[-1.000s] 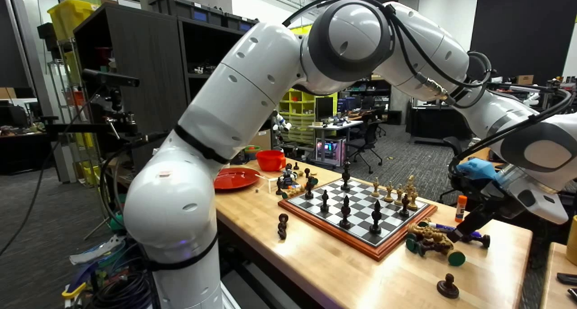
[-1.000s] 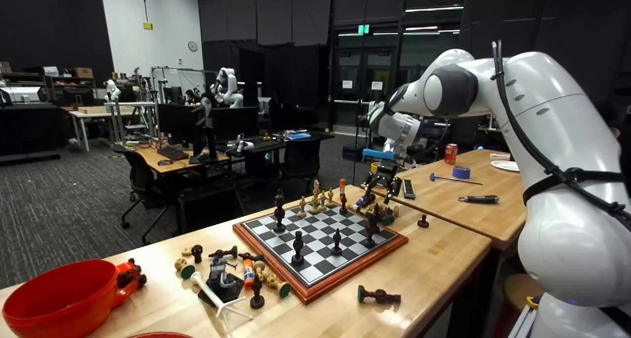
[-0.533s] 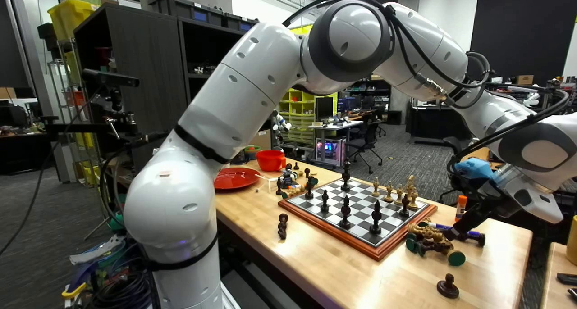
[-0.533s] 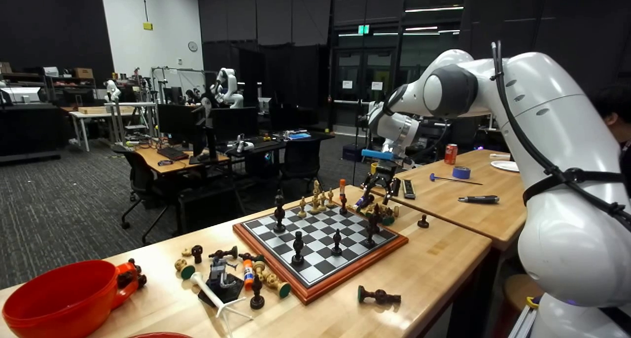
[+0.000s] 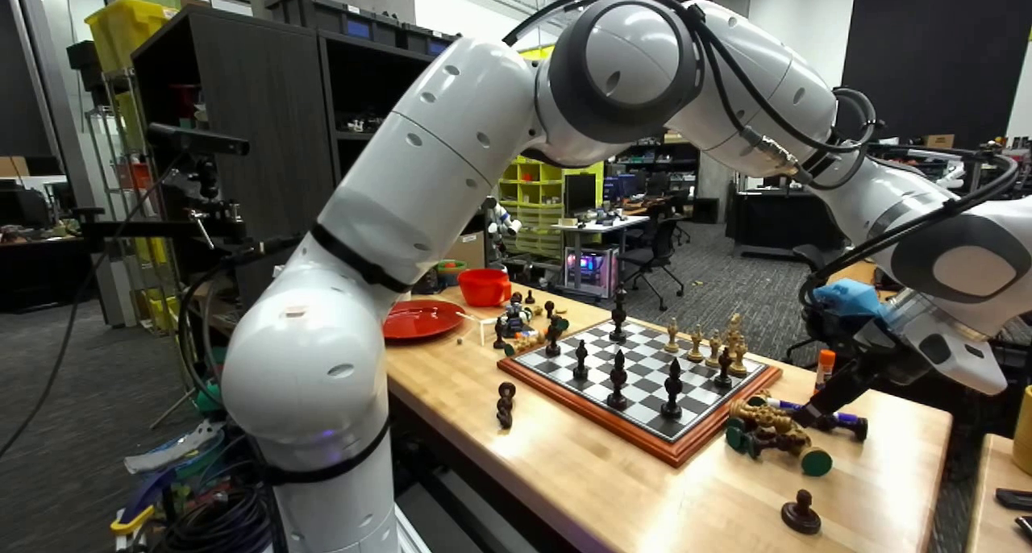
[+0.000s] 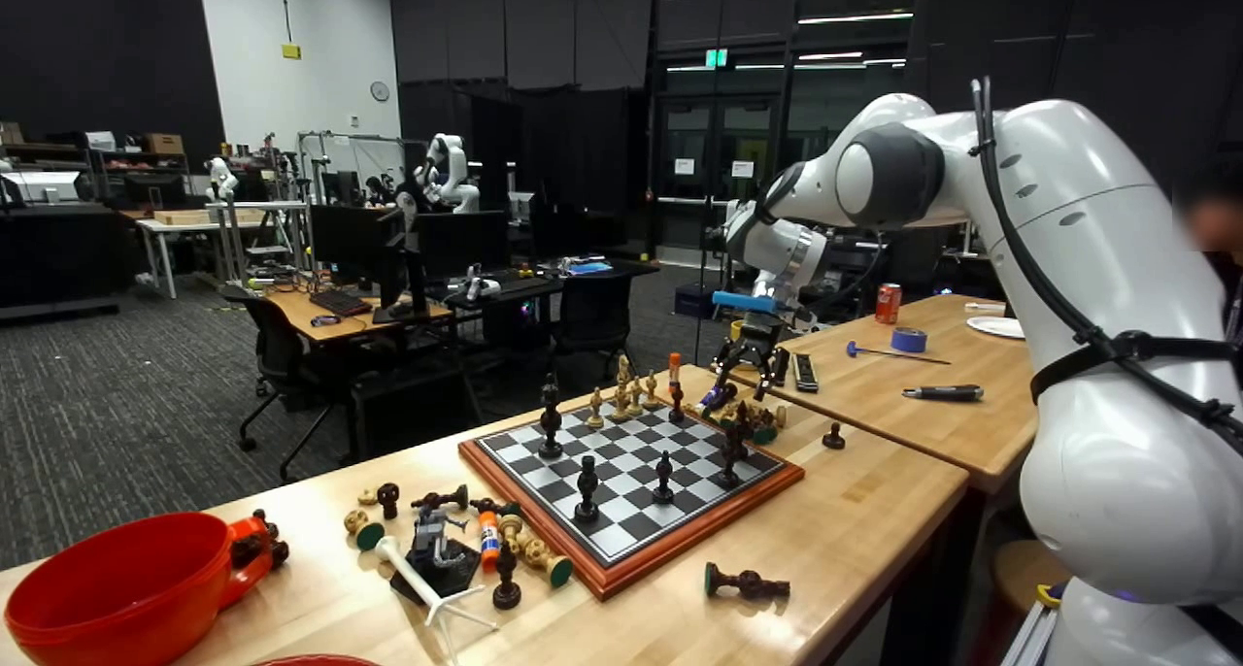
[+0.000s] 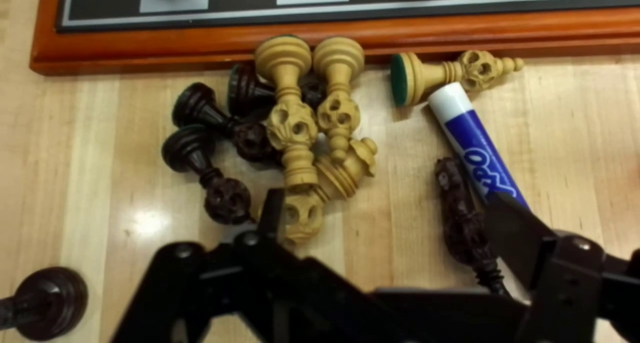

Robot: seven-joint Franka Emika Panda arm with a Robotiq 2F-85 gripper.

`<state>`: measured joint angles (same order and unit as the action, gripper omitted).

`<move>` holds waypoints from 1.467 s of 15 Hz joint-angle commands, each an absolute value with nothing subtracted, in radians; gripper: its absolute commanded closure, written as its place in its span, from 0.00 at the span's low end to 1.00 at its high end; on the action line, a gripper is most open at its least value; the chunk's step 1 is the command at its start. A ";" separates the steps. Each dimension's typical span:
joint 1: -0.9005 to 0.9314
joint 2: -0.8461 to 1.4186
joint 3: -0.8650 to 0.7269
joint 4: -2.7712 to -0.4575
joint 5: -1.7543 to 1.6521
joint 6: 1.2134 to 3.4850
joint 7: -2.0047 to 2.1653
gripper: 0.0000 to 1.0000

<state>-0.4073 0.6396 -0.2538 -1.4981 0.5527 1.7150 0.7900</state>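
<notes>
My gripper (image 7: pixel 387 208) is open and low over the wooden table, with nothing held between its fingers. A dark knight-like chess piece (image 7: pixel 461 213) lies between the fingers, close to the right finger in the wrist view. Its lower end is hidden by the gripper. A blue and white marker (image 7: pixel 477 145) lies beside it, partly behind that finger. The left finger overlaps a light piece (image 7: pixel 303 215) at the edge of a pile of light pieces (image 7: pixel 292 123) and dark pieces (image 7: pixel 227 200). In an exterior view the gripper (image 6: pixel 742 382) is just beyond the chessboard's corner. I cannot tell whether a finger touches anything.
The chessboard (image 5: pixel 685 448) bears several standing dark and light pieces. A dark pawn (image 5: pixel 801 513) stands near the table's end. A glue stick (image 5: pixel 824 372) stands behind the gripper. A red bowl (image 6: pixel 117 588) and loose pieces are at the other end. A second table (image 6: pixel 932 428) adjoins.
My gripper has shifted slightly left in both exterior views. The visible end of the dark piece beside it has also shifted slightly left. A person shows at an exterior view's right edge.
</notes>
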 commanded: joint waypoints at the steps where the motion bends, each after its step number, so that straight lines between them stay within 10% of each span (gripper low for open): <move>1: -0.404 0.537 -0.253 -1.599 0.563 1.712 0.762 0.00; 17: -0.357 0.450 -0.256 -1.801 0.570 1.829 0.644 0.00; 18: -0.352 0.449 -0.256 -1.800 0.567 1.833 0.640 0.25; 22: -0.341 0.443 -0.256 -1.797 0.564 1.841 0.633 0.47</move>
<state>-0.3515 0.4877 -0.2532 -1.7547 0.5527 1.8206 0.6514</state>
